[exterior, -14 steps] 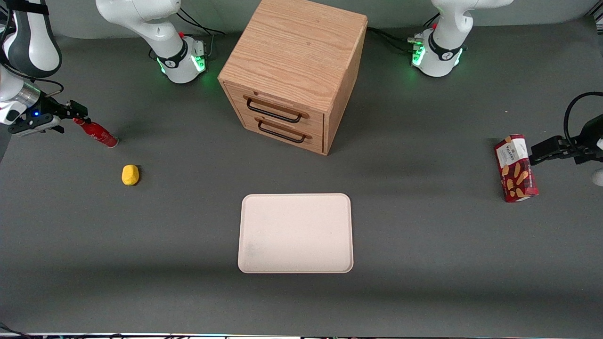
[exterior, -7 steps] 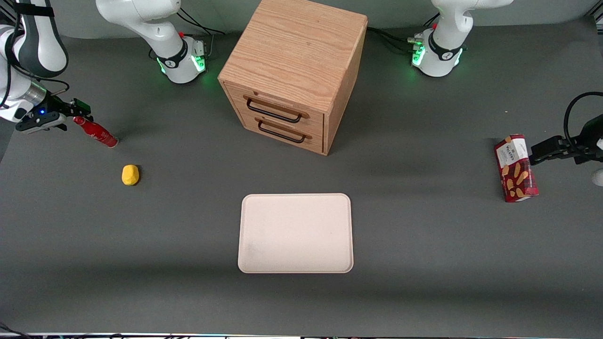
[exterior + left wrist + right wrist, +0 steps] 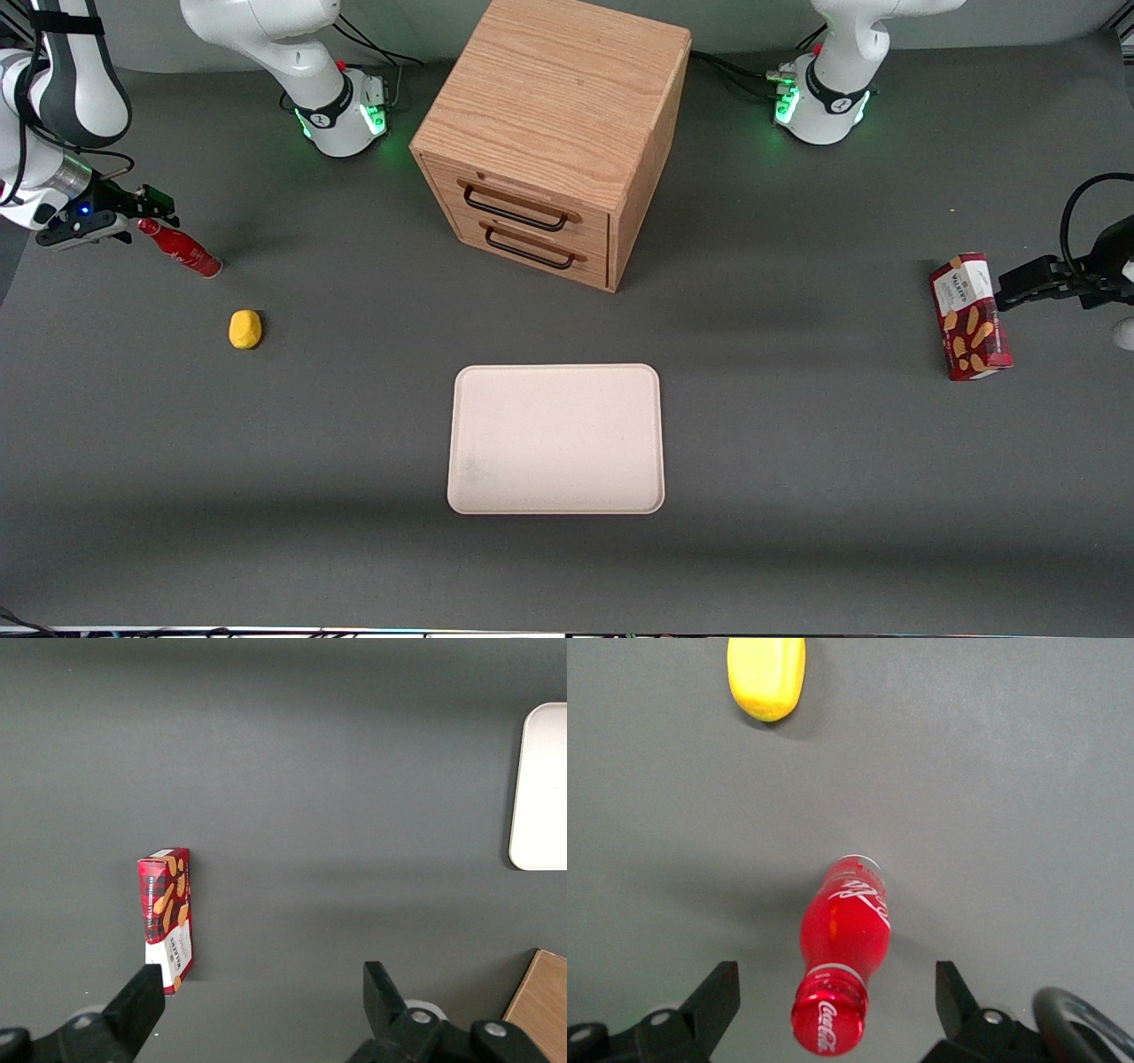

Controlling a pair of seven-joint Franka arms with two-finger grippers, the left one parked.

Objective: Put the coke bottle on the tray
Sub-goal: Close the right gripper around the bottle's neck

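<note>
The coke bottle (image 3: 180, 249) is a slim all-red bottle with a red cap, standing on the grey table toward the working arm's end. My right gripper (image 3: 142, 209) is just above its cap. In the right wrist view the gripper (image 3: 837, 997) is open, its two black fingers (image 3: 716, 994) standing wide on either side of the bottle's cap (image 3: 829, 1024), not touching the bottle (image 3: 844, 926). The pale pinkish-beige tray (image 3: 556, 439) lies flat near the table's middle, nearer the front camera than the cabinet, with nothing on it.
A small yellow object (image 3: 245, 329) lies near the bottle, nearer the front camera; it also shows in the right wrist view (image 3: 766, 675). A wooden two-drawer cabinet (image 3: 554, 133) stands farther back. A red snack box (image 3: 970, 316) lies toward the parked arm's end.
My right gripper has moved a little down and over the bottle's cap. The bottle, tray and other things have not moved.
</note>
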